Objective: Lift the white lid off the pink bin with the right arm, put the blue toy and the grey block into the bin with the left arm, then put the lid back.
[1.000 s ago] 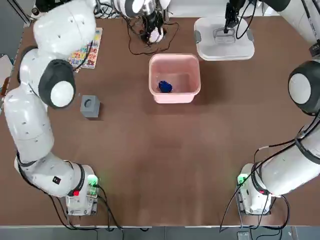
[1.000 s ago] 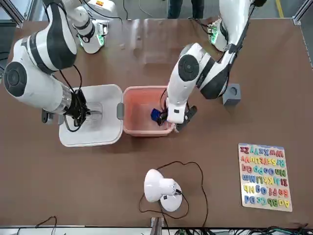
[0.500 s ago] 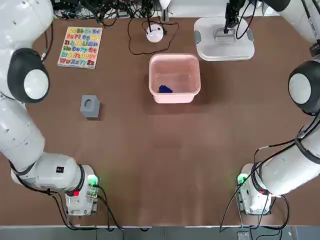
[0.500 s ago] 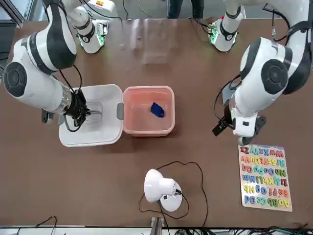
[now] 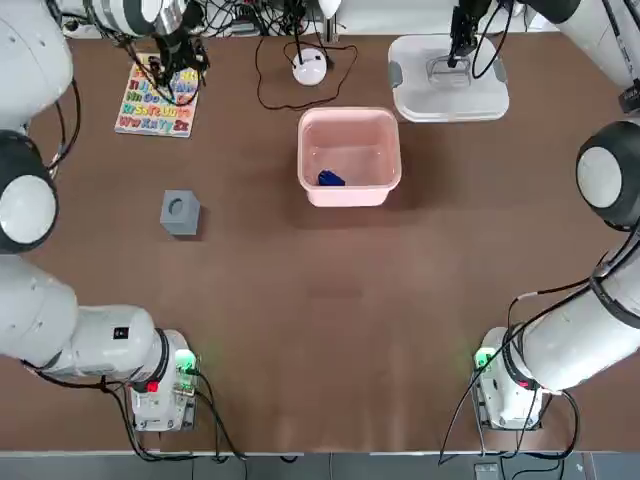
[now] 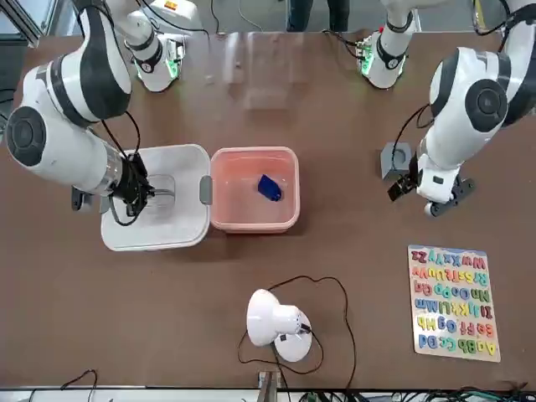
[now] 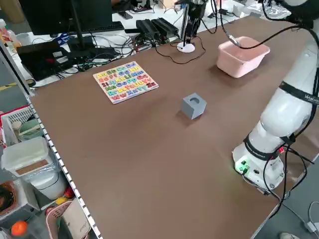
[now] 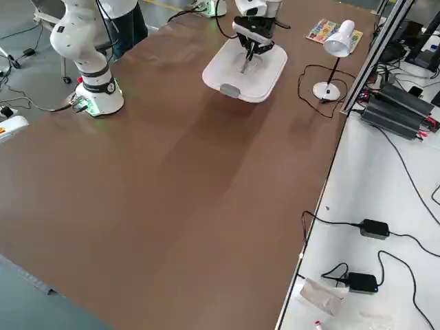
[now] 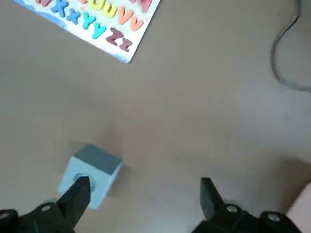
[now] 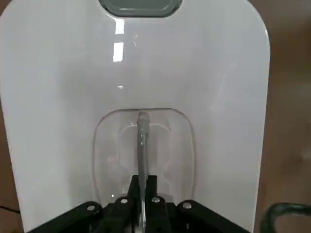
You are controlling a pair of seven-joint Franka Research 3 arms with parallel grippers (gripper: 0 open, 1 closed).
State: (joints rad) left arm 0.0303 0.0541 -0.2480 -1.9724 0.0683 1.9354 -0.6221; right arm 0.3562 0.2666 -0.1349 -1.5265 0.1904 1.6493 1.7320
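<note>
the right arm [image 5: 610, 180] is reaching across to the far side of its half of the table, its wrist pointing straight down; the right gripper [image 10: 141, 187] is sitting high with its fingers [image 10: 150, 183] pinched close together. the left arm [image 6: 469, 105] is bending up and over from its base, elbow high, forearm dropping toward the table on its own side; the left gripper [image 9: 143, 191] is hanging above the surface with its fingers [image 9: 77, 191] spread wide apart, gripping nothing.
</note>
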